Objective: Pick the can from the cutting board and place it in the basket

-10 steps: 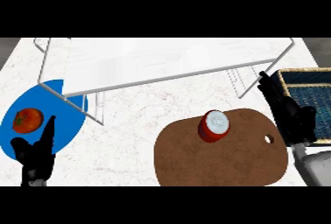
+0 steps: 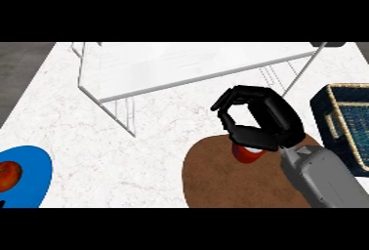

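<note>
The red can point(image 2: 249, 154) stands on the brown cutting board point(image 2: 216, 180), its upper part hidden behind my right hand point(image 2: 265, 122). That hand hangs over the can's far side with its fingers point(image 2: 229, 103) curled into a ring. Bare counter shows through the ring, and the can is not inside it. The dark blue woven basket point(image 2: 344, 124) sits at the right edge, just right of the hand. Only a tip of my left hand shows, at the lower left edge.
A white wire rack point(image 2: 180, 68) stands across the back of the counter, its legs reaching down near the board's far left. A blue plate point(image 2: 32, 188) with a red fruit point(image 2: 7, 177) lies at the lower left edge.
My right hand has swung left from above the basket to over the can, and its fingers have curled. The view has shifted, and the left hand has slipped almost out of sight.
</note>
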Tool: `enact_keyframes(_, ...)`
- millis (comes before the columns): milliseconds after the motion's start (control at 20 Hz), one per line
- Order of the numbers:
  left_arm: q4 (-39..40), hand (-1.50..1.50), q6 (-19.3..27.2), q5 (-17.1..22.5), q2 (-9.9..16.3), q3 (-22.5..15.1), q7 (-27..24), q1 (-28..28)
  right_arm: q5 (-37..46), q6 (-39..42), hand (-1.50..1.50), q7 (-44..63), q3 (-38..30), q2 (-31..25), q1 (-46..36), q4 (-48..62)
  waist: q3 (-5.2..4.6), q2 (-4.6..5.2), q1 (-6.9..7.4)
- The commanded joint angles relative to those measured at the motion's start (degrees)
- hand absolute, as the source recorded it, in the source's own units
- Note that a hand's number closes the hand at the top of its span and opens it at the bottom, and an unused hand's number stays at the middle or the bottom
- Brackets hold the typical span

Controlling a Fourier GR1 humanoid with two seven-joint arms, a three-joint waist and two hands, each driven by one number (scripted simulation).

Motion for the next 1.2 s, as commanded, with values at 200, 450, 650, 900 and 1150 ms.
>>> enact_keyframes(200, -5.39, 0.00, -4.91, 6.25, -8.72, -5.47, 0.47, -6.77, 12.02, -4.00, -1.50, 3.38, 10.46, 3.68, -6.15, -1.02, -3.56, -0.28, -5.29)
enact_keyframes(450, -7.38, 0.00, -5.02, 6.51, -8.14, -2.51, -0.24, 0.18, 24.70, -5.59, -1.50, 10.90, 10.09, -7.62, -12.44, 0.35, -4.06, -1.92, -9.22)
enact_keyframes(650, -10.81, 0.00, -4.44, 7.42, -9.49, -1.95, 0.33, 3.95, 28.50, -1.00, -1.50, 17.73, 10.54, -13.07, -19.50, -0.15, -4.02, -1.81, -9.99)
enact_keyframes(900, -13.66, 0.00, -3.75, 7.86, -11.37, -2.65, 1.74, 4.93, 27.46, 8.93, -1.50, 24.19, 9.93, -19.44, -27.04, -1.57, -3.88, -1.51, -10.64)
enact_keyframes(1150, -15.16, 0.00, -3.55, 8.36, -11.85, -2.51, 3.45, 5.58, 21.09, 21.45, -1.50, 29.22, 11.22, -23.20, -30.54, -2.40, -3.83, -1.26, -11.44)
